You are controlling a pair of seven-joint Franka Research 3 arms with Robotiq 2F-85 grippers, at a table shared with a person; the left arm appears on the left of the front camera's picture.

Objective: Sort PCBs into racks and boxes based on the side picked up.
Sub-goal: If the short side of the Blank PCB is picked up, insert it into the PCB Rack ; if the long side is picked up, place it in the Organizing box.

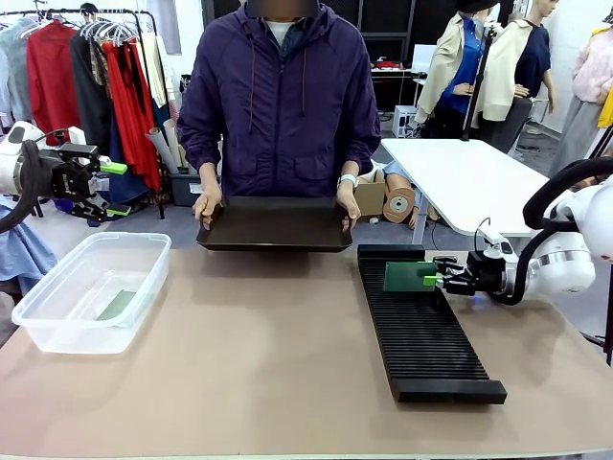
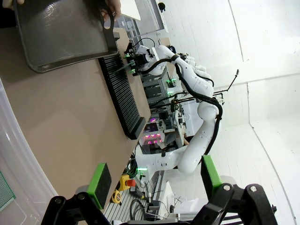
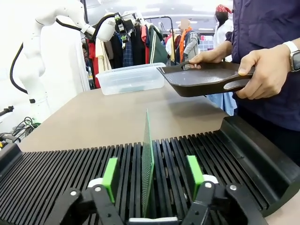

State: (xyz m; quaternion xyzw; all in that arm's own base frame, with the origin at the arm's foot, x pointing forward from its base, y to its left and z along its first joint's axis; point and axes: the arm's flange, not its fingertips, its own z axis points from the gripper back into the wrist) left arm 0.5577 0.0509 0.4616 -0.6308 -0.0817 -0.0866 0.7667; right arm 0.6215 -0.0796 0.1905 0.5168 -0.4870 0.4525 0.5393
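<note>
One thin green PCB (image 3: 147,159) stands upright in the ribbed black rack (image 1: 421,326), between the right hand's (image 3: 152,174) spread pads; another lies flat in the clear tub (image 1: 91,287). Left hand (image 2: 154,180) gapes wide.

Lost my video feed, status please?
Right gripper open around upright PCB standing in rack. Left gripper open, raised above tub. Person holds black tray; nothing blocking.
</note>
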